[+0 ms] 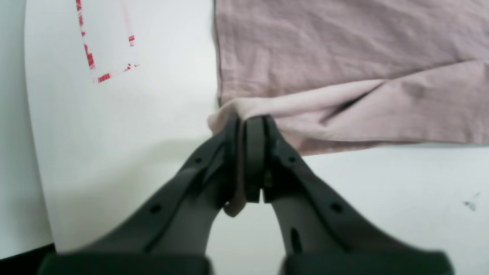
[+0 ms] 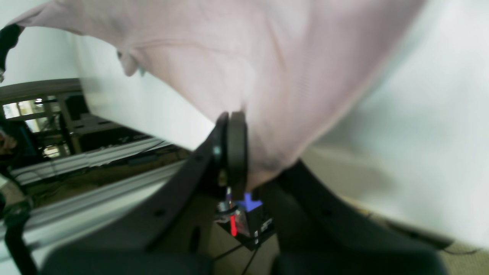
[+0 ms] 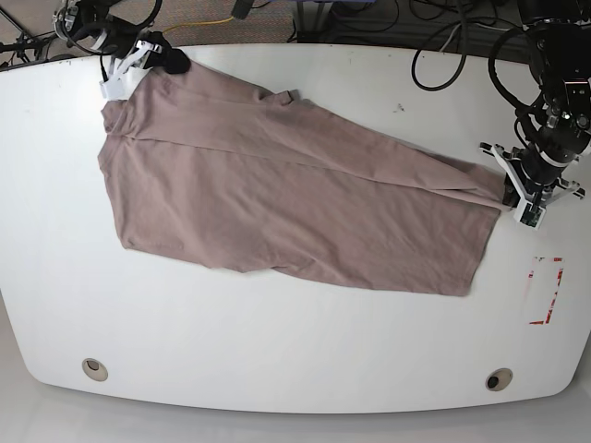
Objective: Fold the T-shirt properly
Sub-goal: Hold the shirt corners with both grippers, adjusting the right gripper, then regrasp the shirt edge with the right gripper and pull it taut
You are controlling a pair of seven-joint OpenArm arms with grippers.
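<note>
The mauve-brown T-shirt (image 3: 277,194) lies spread slantwise across the white table (image 3: 295,351). At its right end, my left gripper (image 3: 515,196) is shut on a bunched edge of the cloth. In the left wrist view the dark fingers (image 1: 254,152) pinch a fold of the T-shirt (image 1: 344,57) well above the tabletop. At the far left corner of the table, my right gripper (image 3: 117,83) is shut on the shirt's upper corner. The right wrist view shows the T-shirt (image 2: 229,57) draping away from the closed right gripper (image 2: 238,122), blurred.
Red tape marks (image 3: 545,291) sit near the table's right edge, also seen as red tape (image 1: 91,61) in the left wrist view. Cables (image 3: 443,65) lie along the back edge. Two round holes (image 3: 94,369) (image 3: 499,379) sit near the front edge.
</note>
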